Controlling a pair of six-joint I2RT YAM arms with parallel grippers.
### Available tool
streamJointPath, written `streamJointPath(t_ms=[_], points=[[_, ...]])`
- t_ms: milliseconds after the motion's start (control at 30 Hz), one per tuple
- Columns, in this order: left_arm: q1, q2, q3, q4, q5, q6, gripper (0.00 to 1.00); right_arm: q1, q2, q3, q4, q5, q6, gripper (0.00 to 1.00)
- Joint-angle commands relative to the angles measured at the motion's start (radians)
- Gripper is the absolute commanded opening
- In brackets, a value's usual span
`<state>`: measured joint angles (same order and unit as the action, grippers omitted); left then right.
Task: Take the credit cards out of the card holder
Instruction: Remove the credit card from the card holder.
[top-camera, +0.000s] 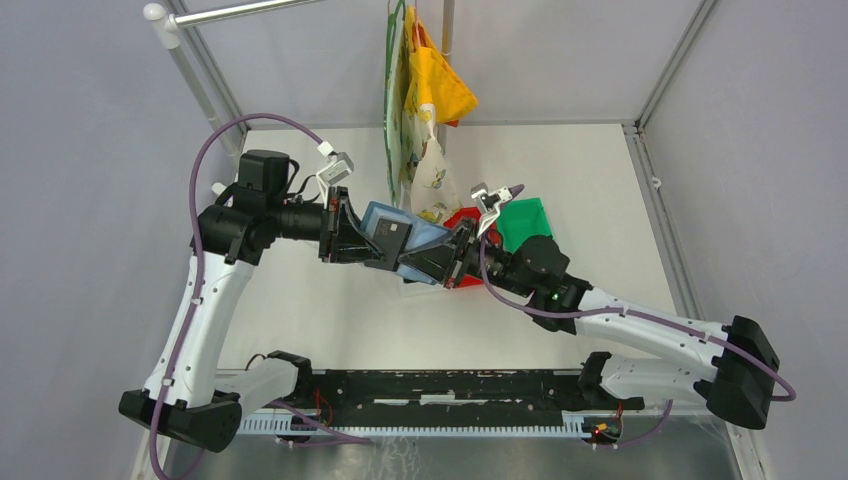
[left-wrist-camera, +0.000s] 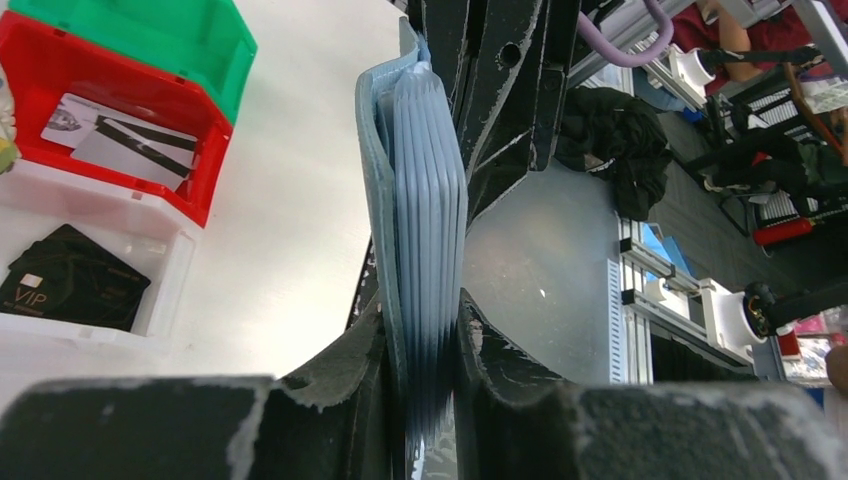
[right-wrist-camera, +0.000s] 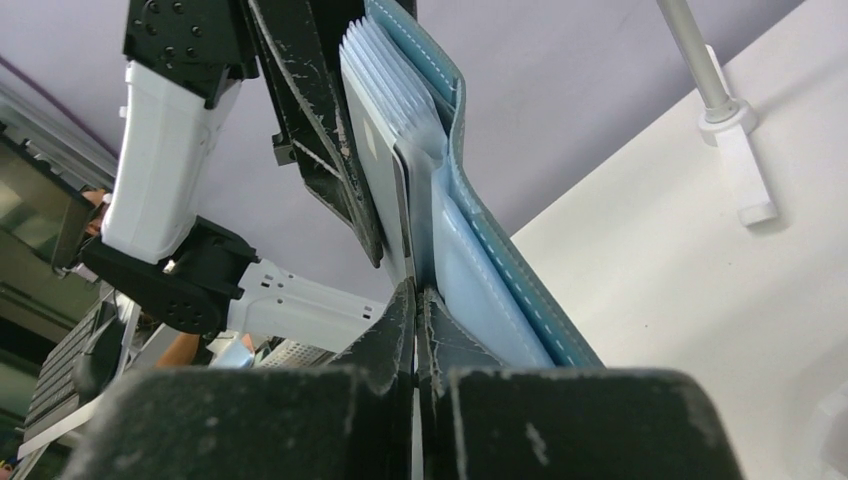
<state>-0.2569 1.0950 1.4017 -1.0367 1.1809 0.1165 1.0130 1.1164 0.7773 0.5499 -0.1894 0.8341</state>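
The card holder (top-camera: 415, 235), a teal-blue wallet, is held open above the table between both grippers. My left gripper (top-camera: 372, 240) is shut on its stack of pale blue sleeves (left-wrist-camera: 425, 200), fingers on either side (left-wrist-camera: 425, 325). My right gripper (top-camera: 452, 256) is shut on the thin edge of a grey credit card (right-wrist-camera: 404, 215) that stands in a sleeve, beside the teal cover (right-wrist-camera: 500, 265); the jaws meet tight (right-wrist-camera: 415, 297). A grey card face shows in the top view (top-camera: 392, 235). Pale striped cards (left-wrist-camera: 125, 140) lie in the red bin. A black VIP card (left-wrist-camera: 70, 282) lies in the white bin.
The green bin (top-camera: 525, 222), red bin (top-camera: 462, 217) and white bin (left-wrist-camera: 175, 262) stand in a row under and behind the wallet. Cloth bags (top-camera: 425, 100) hang from a rail at the back centre. A frame post (right-wrist-camera: 725, 110) stands at the table's edge.
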Motion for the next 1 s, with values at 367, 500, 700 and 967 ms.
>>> streamJointPath(t_ms=[367, 500, 700, 967], points=[[-0.019, -0.034, 0.039, -0.005, 0.184, -0.085, 0.32, -0.030, -0.047, -0.090, 0.127, 0.081, -0.001, 0.00], [-0.019, -0.036, 0.039, -0.004, 0.184, -0.087, 0.32, -0.030, -0.008, -0.047, 0.107, 0.044, 0.000, 0.23], [-0.019, -0.033, 0.039, 0.000, 0.183, -0.090, 0.31, -0.028, 0.031, -0.023, 0.124, -0.003, 0.015, 0.46], [-0.018, -0.032, 0.036, 0.009, 0.189, -0.092, 0.23, -0.024, 0.073, 0.016, 0.083, -0.027, 0.025, 0.48]])
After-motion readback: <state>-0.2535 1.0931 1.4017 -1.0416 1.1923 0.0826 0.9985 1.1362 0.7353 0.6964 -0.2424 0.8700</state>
